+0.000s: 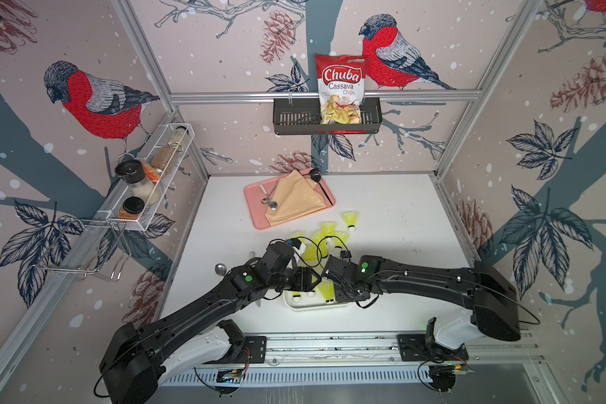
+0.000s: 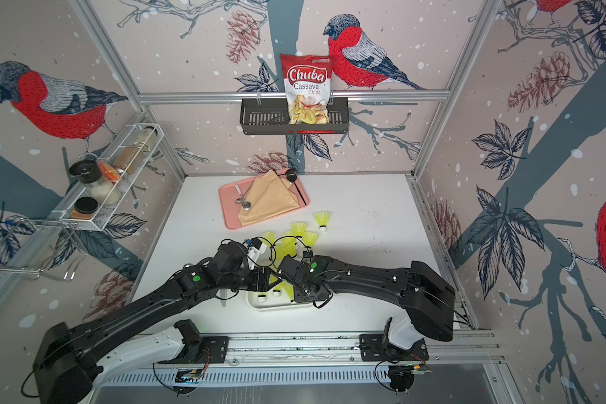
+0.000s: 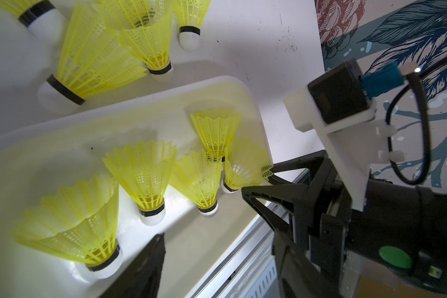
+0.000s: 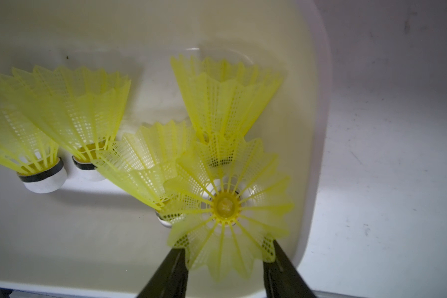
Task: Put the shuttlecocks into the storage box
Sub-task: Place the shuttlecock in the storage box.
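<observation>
Down in the storage box point(image 3: 253, 103), five shuttlecocks point(image 4: 70, 111) counted. Four lie across its short way, white tips toward the robot's side, skirts flaring away. The fifth stands tip-down, skirt mouth up, at the right end. Right gripper point(image 4: 225, 246) straddles that one, jaws parted, skirt unsqueezed. Left gripper point(image 1: 310, 281) hovers above the box, jaws part open. About six more lie loose on the table point(image 1: 399, 245) beyond.
</observation>
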Action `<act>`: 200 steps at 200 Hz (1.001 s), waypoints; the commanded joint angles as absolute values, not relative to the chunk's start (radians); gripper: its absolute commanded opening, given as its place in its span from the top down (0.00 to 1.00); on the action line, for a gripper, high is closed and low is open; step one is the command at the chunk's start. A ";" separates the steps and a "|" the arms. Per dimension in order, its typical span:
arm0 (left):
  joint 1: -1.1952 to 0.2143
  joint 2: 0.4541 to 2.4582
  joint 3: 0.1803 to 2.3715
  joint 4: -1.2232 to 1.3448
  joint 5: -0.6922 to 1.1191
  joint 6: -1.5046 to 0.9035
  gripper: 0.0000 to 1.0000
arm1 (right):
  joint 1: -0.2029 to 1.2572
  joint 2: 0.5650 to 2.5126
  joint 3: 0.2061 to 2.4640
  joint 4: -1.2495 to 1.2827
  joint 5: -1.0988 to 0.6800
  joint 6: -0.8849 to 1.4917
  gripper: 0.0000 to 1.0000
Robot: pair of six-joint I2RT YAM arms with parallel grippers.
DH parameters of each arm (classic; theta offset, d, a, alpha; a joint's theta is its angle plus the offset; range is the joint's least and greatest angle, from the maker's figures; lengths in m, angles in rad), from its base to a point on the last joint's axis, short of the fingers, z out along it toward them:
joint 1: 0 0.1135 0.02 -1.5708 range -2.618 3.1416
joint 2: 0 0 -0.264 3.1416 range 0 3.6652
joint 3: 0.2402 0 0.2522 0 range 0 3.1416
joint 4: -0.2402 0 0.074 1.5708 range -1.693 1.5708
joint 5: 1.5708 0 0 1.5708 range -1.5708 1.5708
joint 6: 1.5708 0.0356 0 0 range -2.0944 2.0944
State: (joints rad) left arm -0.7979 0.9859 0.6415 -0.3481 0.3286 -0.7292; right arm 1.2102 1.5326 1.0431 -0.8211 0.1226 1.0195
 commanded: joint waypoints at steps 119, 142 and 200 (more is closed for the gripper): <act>-0.801 0.950 0.676 -0.387 0.268 -0.776 0.32 | 1.224 1.432 1.151 -0.964 0.179 1.060 0.52; -0.801 0.955 0.740 -0.448 0.234 -0.779 0.31 | 1.169 1.425 1.214 -0.971 0.173 1.020 0.50; -0.728 1.059 0.903 -0.568 0.169 -0.778 0.32 | 0.927 1.438 1.320 -0.924 0.063 0.849 0.36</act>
